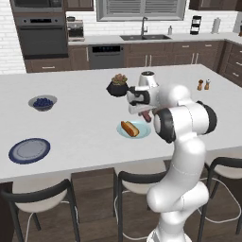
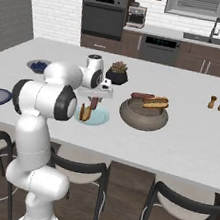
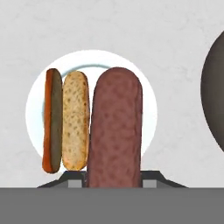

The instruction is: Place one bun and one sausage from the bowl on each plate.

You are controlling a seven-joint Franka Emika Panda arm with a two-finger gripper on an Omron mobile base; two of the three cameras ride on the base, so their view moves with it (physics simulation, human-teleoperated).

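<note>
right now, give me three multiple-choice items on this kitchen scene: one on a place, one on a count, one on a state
1. Where does the bun lie?
A. on the pale teal plate
B. on the dark-rimmed plate
C. in the berry bowl

2. How many plates are on the counter?
A. one
B. two
C. four

3. What is the gripper doing?
A. hanging open and empty
B. shut on a sausage above the teal plate
C. shut on a pepper shaker

Answers:
1 A, the hand view shows the bun resting on the pale plate.
2 B, the left base view shows one teal plate and one blue-rimmed plate.
3 B, the hand view shows the sausage rising from between the jaws over the plate.
</note>
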